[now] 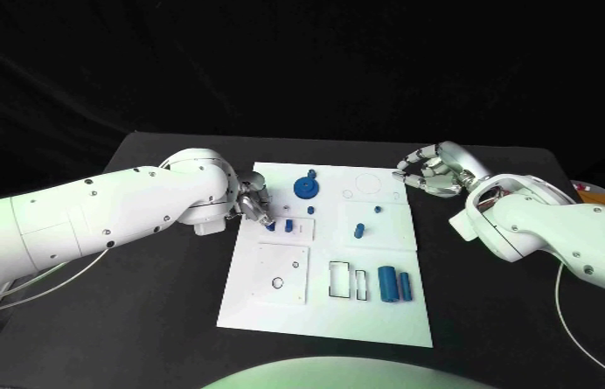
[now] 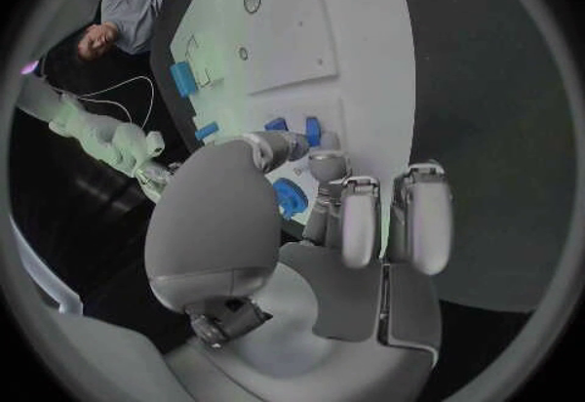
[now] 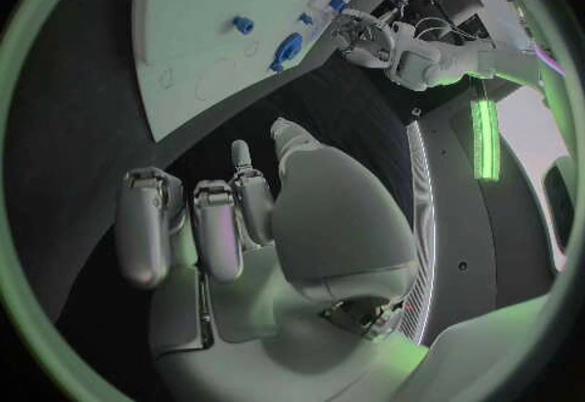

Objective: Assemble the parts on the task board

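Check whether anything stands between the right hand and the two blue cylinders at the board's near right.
Nothing visible blocks it. The right hand hovers off the task board's far right corner; only bare board and table lie between it and the blue cylinders.

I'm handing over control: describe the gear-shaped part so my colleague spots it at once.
Start at the white task board mid-table and go to its far edge, just beyond the left hand. The gear-shaped part there is round, with a knob, unlike the cylinders near the robot.

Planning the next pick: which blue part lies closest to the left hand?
The small blue part on the board, right beside the left hand fingertips. The gear, the peg and the two cylinders lie farther off.
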